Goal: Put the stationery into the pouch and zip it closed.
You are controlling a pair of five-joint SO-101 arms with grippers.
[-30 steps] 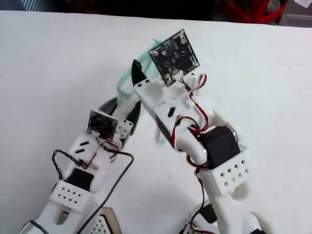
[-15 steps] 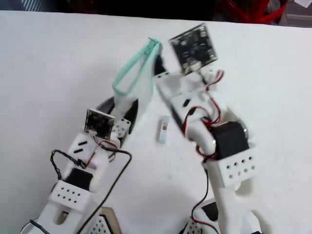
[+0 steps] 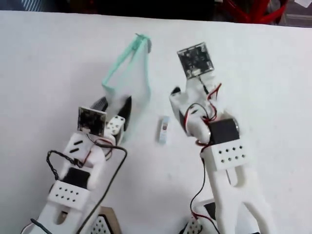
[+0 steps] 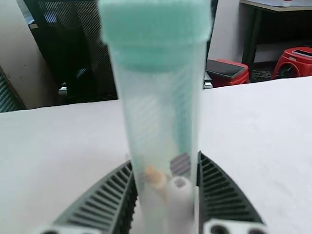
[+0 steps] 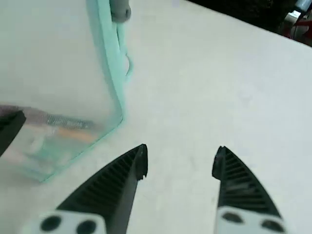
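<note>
While the left hand (image 4: 165, 170) clamps the near end of the pouch (image 3: 129, 73), a small white stationery piece (image 3: 164, 129) lies on the worktop (image 3: 58, 58) between the arms, just near-left of the right hand (image 5: 180, 156), long axis near-to-far. Right hand is open, empty and closer: I'd pick with it. Pouch: translucent, mint trim, pointing far from the left hand, few items inside.

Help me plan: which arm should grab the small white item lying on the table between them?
Right. The right gripper is open and empty near the small white item; the left gripper is shut on the pouch.
</note>
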